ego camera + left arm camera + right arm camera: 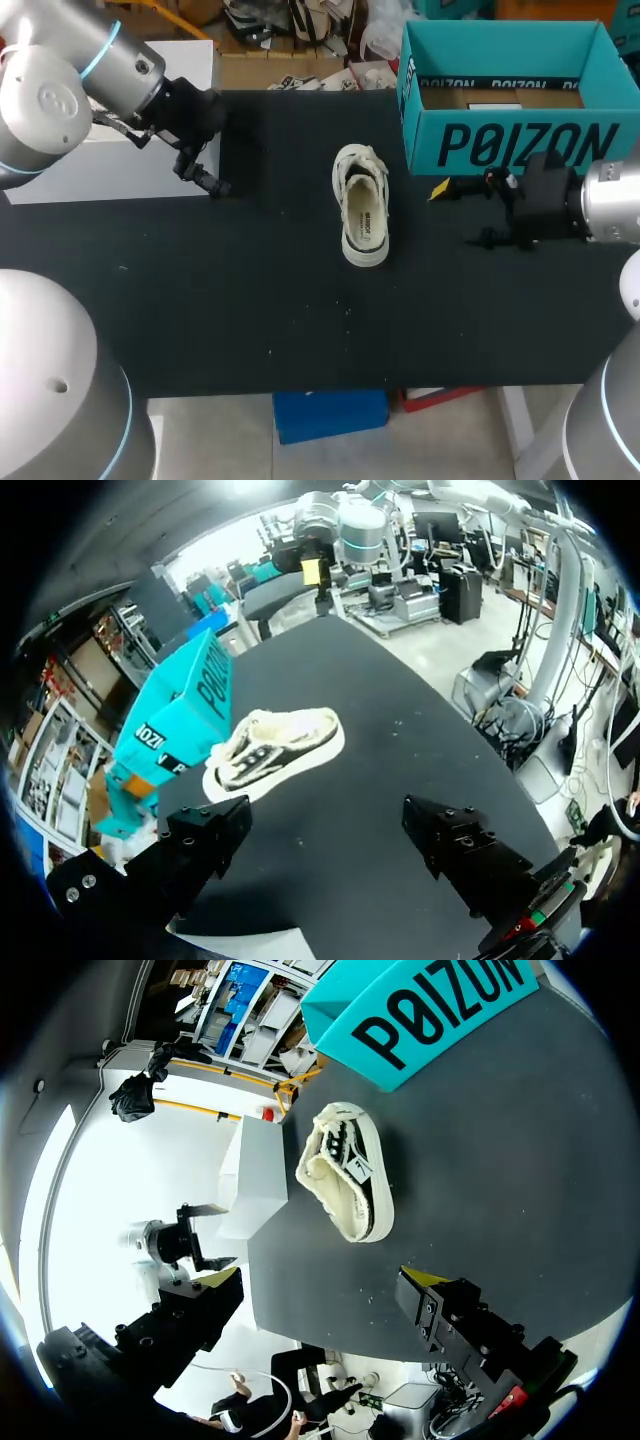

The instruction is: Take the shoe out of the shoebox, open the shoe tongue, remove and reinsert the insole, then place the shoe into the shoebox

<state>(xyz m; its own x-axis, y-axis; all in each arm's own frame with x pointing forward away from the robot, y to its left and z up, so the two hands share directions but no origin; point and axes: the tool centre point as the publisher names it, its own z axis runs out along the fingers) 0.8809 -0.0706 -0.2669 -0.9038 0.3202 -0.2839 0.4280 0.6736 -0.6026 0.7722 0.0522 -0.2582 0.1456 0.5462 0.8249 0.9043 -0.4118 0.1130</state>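
A cream shoe (362, 205) lies on the black table (250, 300) near its middle, outside the box, opening up. The teal shoebox (510, 100) stands open at the back right. My left gripper (205, 180) hangs open over the table's left part, well left of the shoe. My right gripper (460, 213) is open to the right of the shoe, in front of the box. In the left wrist view the shoe (275, 748) and box (180, 720) lie ahead of the open gripper (330, 845). The right wrist view has the shoe (350, 1175) ahead of its open gripper (320, 1305), the box (430, 1010) beyond.
A white block (130, 150) stands at the table's back left, behind my left gripper, and shows as the white block (255, 1175) in the right wrist view. Bare black table spreads in front of the shoe to the near edge.
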